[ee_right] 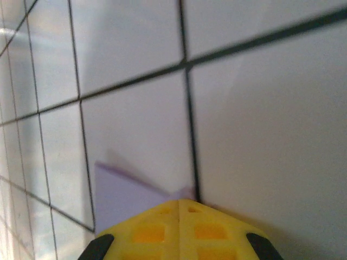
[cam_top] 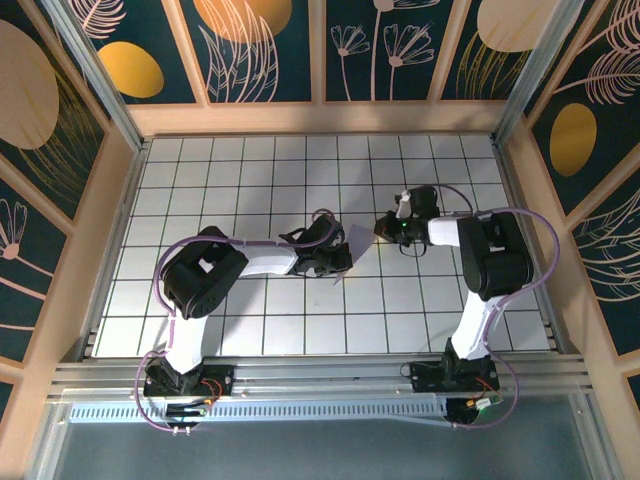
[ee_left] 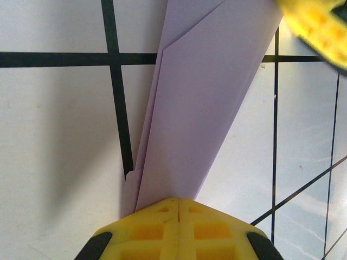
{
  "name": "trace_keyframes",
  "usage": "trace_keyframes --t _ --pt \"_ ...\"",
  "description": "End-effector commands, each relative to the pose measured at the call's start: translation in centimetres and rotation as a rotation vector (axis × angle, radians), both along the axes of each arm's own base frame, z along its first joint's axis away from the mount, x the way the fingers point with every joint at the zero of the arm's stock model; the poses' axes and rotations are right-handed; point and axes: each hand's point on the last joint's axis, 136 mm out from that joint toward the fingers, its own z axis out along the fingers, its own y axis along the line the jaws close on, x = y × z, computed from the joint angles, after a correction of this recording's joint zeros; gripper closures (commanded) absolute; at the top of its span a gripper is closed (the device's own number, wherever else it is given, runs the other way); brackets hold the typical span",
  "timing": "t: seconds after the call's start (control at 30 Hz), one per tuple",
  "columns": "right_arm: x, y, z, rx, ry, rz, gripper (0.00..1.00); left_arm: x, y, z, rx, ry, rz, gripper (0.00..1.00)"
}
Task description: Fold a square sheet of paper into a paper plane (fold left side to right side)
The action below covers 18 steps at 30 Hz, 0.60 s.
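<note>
My left claw point(cam_top: 340, 262) is clenched: its 2 yellow fingers point(ee_left: 146, 227) are pressed together with no gap. The narrow end of the paper plane point(ee_left: 206, 108) runs straight into the seam between them, so I hold the paper there. In my left wrist view the lavender paper is a slim, long shape that becomes wider toward the far side, and folded layers show along its left edge. It throws a soft shadow on the white grid table point(cam_top: 250, 180) to its left.

My right claw point(cam_top: 385, 230) is also shut, its 2 fingers closed together. A lavender corner of the paper lies just at their tips, a little to the left. I cannot tell if this claw pinches the paper or is only touching it.

From above, the paper plane is near the middle of the table, between my 2 claws, which face each other from left and right.
</note>
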Motion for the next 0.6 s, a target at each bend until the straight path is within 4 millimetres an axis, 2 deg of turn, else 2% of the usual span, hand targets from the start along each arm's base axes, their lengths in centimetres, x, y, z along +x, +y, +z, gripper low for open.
trace_keyframes --t 0.0,0.13,0.2,0.3,0.43,0.57 --pt "2.4 -3.1 0.5 -0.075 -0.034 -0.083 1.00 -3.5 4.2 -5.6 0.201 0.171 0.011 1.00" --pt "2.2 -3.0 3.1 -0.069 -0.063 -0.074 1.00 -3.3 3.8 -5.2 0.185 0.159 0.009 1.00" --pt "1.2 -2.4 4.1 -0.051 -0.061 -0.062 1.00 -3.2 3.7 -5.0 0.176 0.151 0.009 1.00" --pt "-1.2 -0.4 4.9 -0.016 -0.036 -0.023 1.00 -3.0 3.4 -4.6 0.166 0.140 0.007 1.00" --pt "-4.9 3.4 4.6 0.054 0.016 0.035 1.00 -2.9 3.3 -4.3 0.157 0.133 0.006 1.00" --pt "-6.6 6.5 3.6 0.089 0.061 0.079 1.00 -2.9 3.1 -4.3 0.150 0.132 0.003 1.00"
